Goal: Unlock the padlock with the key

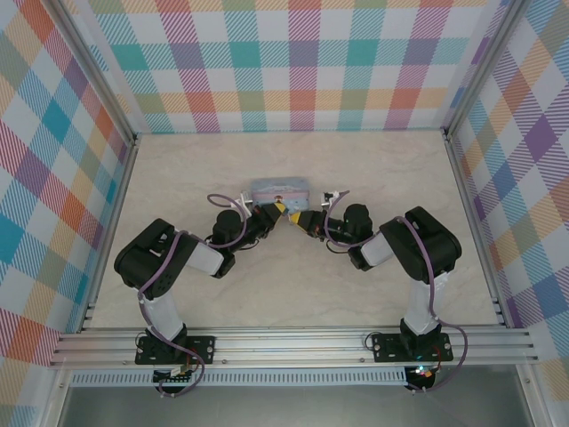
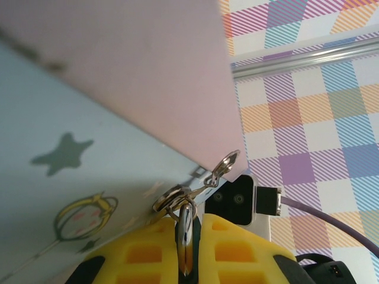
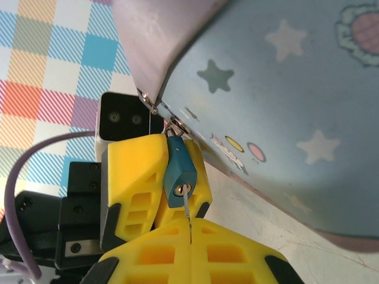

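We see the left gripper [image 2: 188, 235] clamped on the padlock [image 3: 179, 171], yellow fingers [image 3: 135, 177] on either side of the blue body. The padlock hangs by its thin shackle from the clasp [image 2: 222, 167] at the front edge of the tin [image 3: 284, 118], keyhole end facing down towards the right wrist camera. In the left wrist view only a narrow silvery edge shows in the gap between the fingers, just under the tin's rim.

Right of that comes the key [image 3: 187, 207]. Its thin blade runs straight up and its tip is at the keyhole; how deep it sits we cannot tell. The right gripper [image 3: 190, 242] is clenched on the key, with the head hidden between the fingers and only the blade sticking out.

From the top view both grippers meet nose to nose at the near side of the tin, mid table [image 1: 267, 294].
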You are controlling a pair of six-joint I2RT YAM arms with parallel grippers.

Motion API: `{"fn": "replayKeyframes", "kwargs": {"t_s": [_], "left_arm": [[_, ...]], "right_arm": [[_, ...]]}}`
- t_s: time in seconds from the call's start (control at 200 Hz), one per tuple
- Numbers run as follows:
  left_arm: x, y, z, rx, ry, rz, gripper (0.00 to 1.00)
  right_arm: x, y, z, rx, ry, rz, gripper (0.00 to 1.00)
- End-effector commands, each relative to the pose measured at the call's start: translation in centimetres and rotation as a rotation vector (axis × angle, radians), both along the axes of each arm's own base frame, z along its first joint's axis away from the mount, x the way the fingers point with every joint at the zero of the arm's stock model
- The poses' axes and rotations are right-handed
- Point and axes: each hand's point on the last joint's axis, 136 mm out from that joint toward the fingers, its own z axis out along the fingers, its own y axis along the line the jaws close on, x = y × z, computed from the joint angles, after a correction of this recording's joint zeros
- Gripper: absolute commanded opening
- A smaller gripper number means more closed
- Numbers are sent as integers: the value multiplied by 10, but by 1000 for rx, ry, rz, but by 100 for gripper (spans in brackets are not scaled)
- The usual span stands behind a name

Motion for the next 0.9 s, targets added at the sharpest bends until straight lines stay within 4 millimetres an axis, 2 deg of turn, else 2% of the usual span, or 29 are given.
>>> {"fn": "replayKeyframes", "kwargs": {"t_s": [0.0,0.09,0.275,0.445,0.58,0.725,0.9], "left_arm": [[-35,-35,40,-73,-113,-238,0],[-35,-36,39,-79,-104,-245,0],[-35,-36,27,-39,-93,-248,0],[-35,-36,13,-15,-80,-256,0],[-35,-33,11,-3,-86,-255,0],[-32,-30,6,26,-88,-247,0],[-24,-25,13,17,-101,-232,0]], "right_arm": [[6,6,18,-14,-192,2,3],[6,3,11,-34,-204,0,3],[11,-18,18,-21,-213,-47,2],[10,-23,21,-36,-218,-45,2],[9,-32,21,-46,-212,-59,2],[6,-31,22,-43,-204,-43,2],[0,-35,10,-70,-173,-44,2]]}}
